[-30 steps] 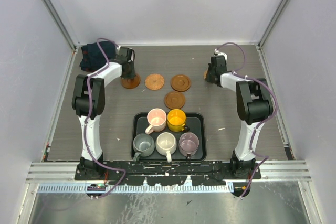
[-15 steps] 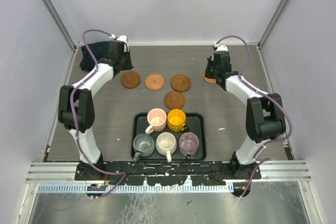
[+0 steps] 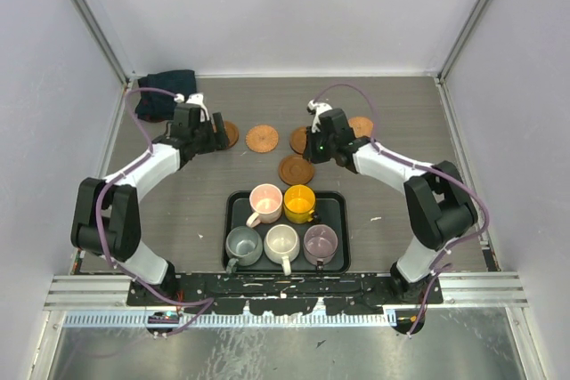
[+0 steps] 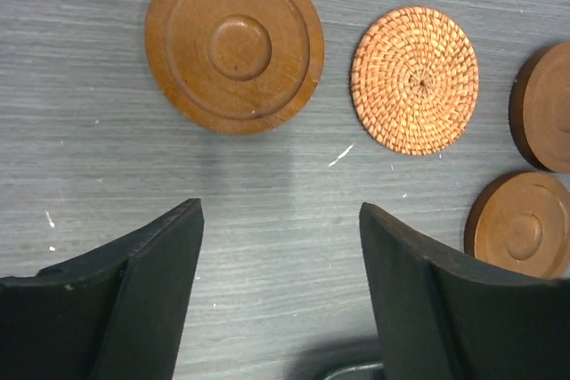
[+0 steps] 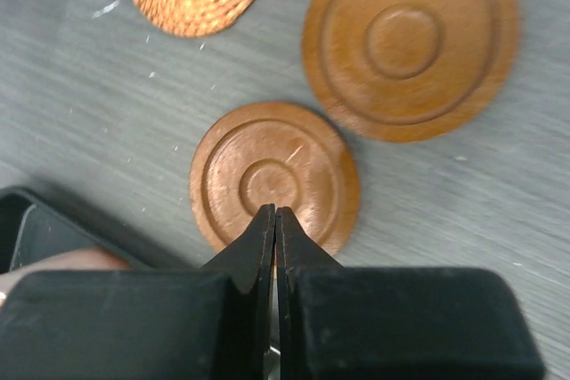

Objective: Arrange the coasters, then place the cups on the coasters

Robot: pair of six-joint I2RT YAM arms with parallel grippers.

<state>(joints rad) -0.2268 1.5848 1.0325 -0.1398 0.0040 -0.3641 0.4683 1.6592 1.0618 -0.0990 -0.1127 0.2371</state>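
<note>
Grey wood-grain tabletop (image 3: pixel 178 193) between pale walls, with a black tray (image 3: pixel 230 220) near the front edge as the marker for everything else.

Beyond the tray: five coasters. Four in a loose row across the far side, namely a rimmed coaster (image 4: pixel 234 42) off the tray's far-left corner, a woven coaster (image 4: pixel 415 80) beside it, a dark coaster (image 3: pixel 301 140) next along, and an outlying coaster (image 3: pixel 361 124) off the far-right corner. One stray coaster (image 5: pixel 274 180) closer in, just beyond the tray's far edge.

Left jaws: shut a second ago, now wide apart and empty. Rimmed coaster flat on the tabletop just ahead of the fingertips, touching neither. Probably not a release, though that coaster looks placed.

Right jaws: over the outlying coaster a second ago, now swung in toward the tray's far edge. Pressed together, holding nothing, tips above the centre ring of the stray coaster. Cannot tell whether touching.

Judged from this: arranging unfinished, stray coaster out of line and likely next to be shifted.

Inside the tray, untouched: pink cup (image 3: pixel 265 198), yellow cup (image 3: pixel 299 202), grey-green cup (image 3: pixel 243 244), cream cup (image 3: pixel 282 242), mauve cup (image 3: pixel 321 242). None on a coaster yet.
</note>
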